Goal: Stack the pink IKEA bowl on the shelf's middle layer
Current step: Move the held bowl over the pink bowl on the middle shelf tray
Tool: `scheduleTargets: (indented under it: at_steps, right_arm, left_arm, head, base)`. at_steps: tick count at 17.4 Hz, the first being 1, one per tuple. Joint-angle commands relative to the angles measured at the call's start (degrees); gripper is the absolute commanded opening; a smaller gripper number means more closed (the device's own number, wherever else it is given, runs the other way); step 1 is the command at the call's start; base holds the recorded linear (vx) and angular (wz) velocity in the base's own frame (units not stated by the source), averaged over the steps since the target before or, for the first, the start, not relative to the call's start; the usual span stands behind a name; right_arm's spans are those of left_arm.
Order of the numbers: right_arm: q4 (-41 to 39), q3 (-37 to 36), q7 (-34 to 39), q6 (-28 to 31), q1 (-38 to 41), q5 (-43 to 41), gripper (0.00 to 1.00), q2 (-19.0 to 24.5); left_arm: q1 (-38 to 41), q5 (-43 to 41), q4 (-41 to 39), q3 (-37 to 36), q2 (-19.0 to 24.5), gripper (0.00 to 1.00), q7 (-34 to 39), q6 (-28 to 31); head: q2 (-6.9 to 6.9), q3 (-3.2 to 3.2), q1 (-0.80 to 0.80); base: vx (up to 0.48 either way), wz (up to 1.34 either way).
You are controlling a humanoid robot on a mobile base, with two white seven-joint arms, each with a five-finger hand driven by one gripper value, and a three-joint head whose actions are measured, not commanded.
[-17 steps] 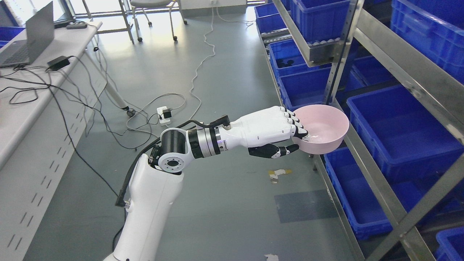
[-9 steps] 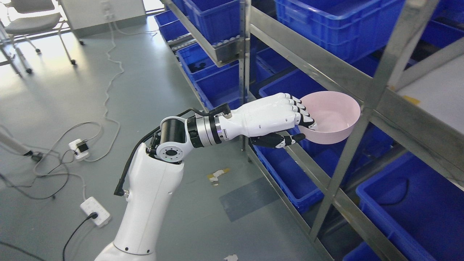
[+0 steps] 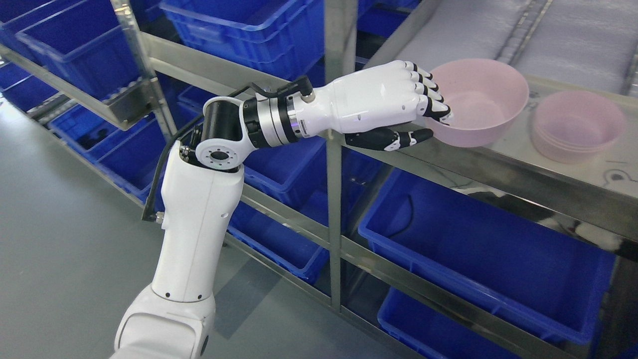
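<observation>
At the far left, grey floor (image 3: 55, 239) is seen, with blue bins (image 3: 75, 55) stored on the metal racking (image 3: 149, 55) behind it. The white left arm (image 3: 194, 234) is brought in from the lower left edge and is bent at a black and silver joint (image 3: 234, 129), from which the forearm is stretched out to the right, roughly level. An upright steel post (image 3: 336, 209) of the shelf is crossed by the forearm. Below it, more blue bins (image 3: 478, 249) are seen on the lower levels.

The left robot hand (image 3: 398, 109) is closed on the near rim of the pink bowl (image 3: 486, 99): the four black-tipped fingers (image 3: 428, 97) are hooked over the rim into the bowl, and the thumb (image 3: 394, 139) is pressed from below and outside against its wall. The bowl is held upright with its opening upward, at the front edge of the shelf layer (image 3: 498, 159), a pale surface behind a steel front beam. Whether its base is touching the surface or just clear of it cannot be told.

To the right of the held bowl, close by but apart from it, a stack of pink bowls (image 3: 578, 127) is seen standing on the same pale surface, nested one inside another. Behind both, a pale grey sheet (image 3: 573, 35) is seen covering the rear of the layer.
</observation>
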Motion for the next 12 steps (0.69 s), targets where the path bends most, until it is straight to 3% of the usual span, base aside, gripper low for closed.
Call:
scheduleTargets:
  at_steps: [1,6,12]
  right_arm:
    - [-1.00,0.00,-0.04,-0.02,0.16,0.00,1.00,-1.00]
    - [-1.00,0.00,-0.04,-0.02,0.16,0.00,1.00,-1.00]
    - [-1.00,0.00,-0.04,-0.02,0.25,0.00,1.00,-1.00]
  left_arm:
    - [-5.47,-5.04,2.20,5.52,2.97,0.02,-1.66,-0.03]
    - [-5.21,-16.45,4.76,5.96,5.07,0.02,-4.12,-0.03]
    - [-4.60,-19.73,4.84,7.45,7.28,0.02,-4.03,-0.03]
  head:
    - [0.00,0.00,0.00]
    - [0.00,0.00,0.00]
    - [-0.01,0.00,0.00]
  base:
    - [0.018,-0.96]
    - [0.033,-0.79]
    - [0.036,-0.45]
